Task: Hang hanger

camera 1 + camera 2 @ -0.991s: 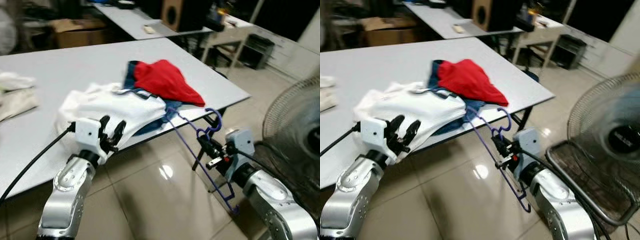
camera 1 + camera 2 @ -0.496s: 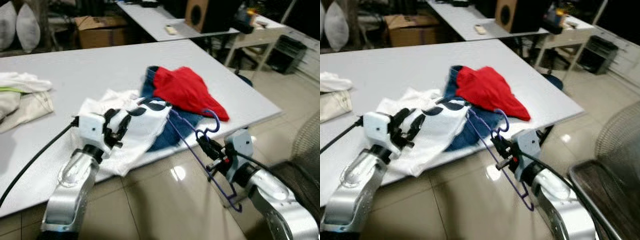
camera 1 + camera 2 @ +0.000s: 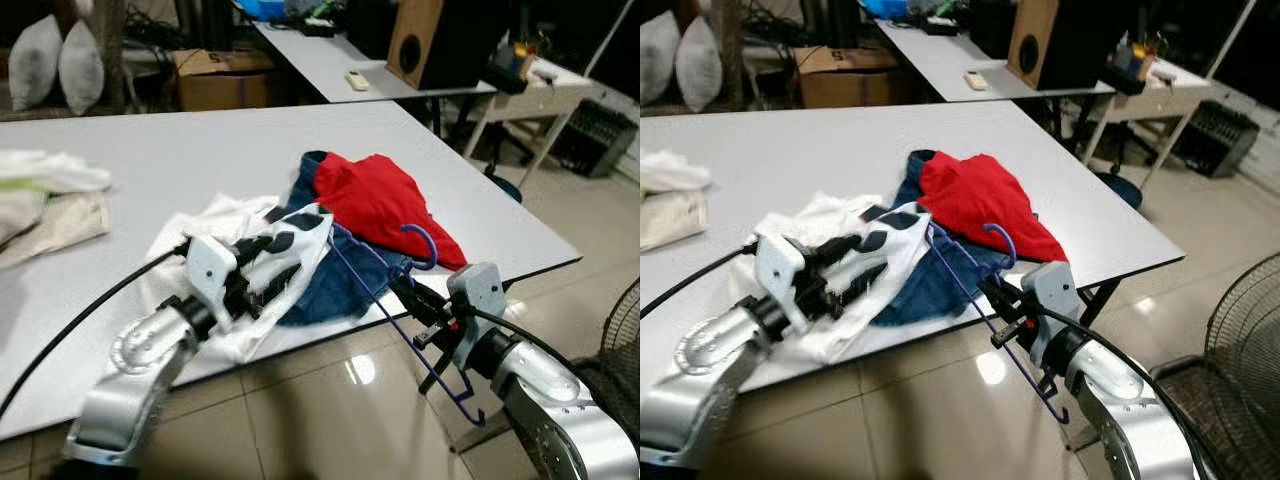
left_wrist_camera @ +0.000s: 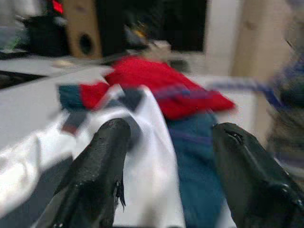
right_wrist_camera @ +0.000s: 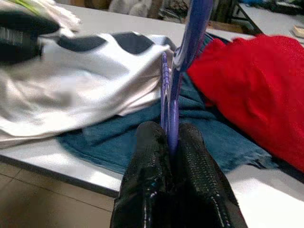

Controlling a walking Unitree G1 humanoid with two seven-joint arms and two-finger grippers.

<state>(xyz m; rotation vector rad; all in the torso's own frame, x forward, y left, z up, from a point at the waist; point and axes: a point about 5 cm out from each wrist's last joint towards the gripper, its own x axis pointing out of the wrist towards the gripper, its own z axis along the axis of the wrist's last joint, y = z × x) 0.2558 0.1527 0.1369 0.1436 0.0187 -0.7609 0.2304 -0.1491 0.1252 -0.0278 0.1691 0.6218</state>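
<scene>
- Hanger (image 3: 385, 290): purple, thin-framed, held off the table's near edge, its hook (image 3: 424, 243) curling up beside the red garment (image 3: 380, 203); one long arm runs up and back into the clothes pile, and the lower bar hangs down over the floor (image 3: 330, 420).
- Right gripper (image 3: 420, 307): fingers are pressed tight together on the hanger's frame, just below the hook; in the right wrist view the purple rod is seen pinched between the two black fingers (image 5: 147, 190).
- Left gripper (image 3: 262, 285): fingers are spread well apart and nothing is held between them; they are laid over the white garment (image 3: 255, 250) near the table edge. In the left wrist view the white cloth is seen between and beyond the two fingers (image 4: 97, 175).
- Clothes pile: the white garment, with dark patches, lies partly over a blue garment (image 3: 340, 285), which lies under the red one; all sit near the front edge of the table (image 3: 200, 150).
- More pale cloth (image 3: 45, 195) is piled at the table's far left.
- A fan (image 3: 1250, 340) stands on the floor to the right.
- Behind, a second table (image 3: 330, 65), a wooden speaker (image 3: 420, 40) and a cardboard box (image 3: 220, 80) can be made out.
</scene>
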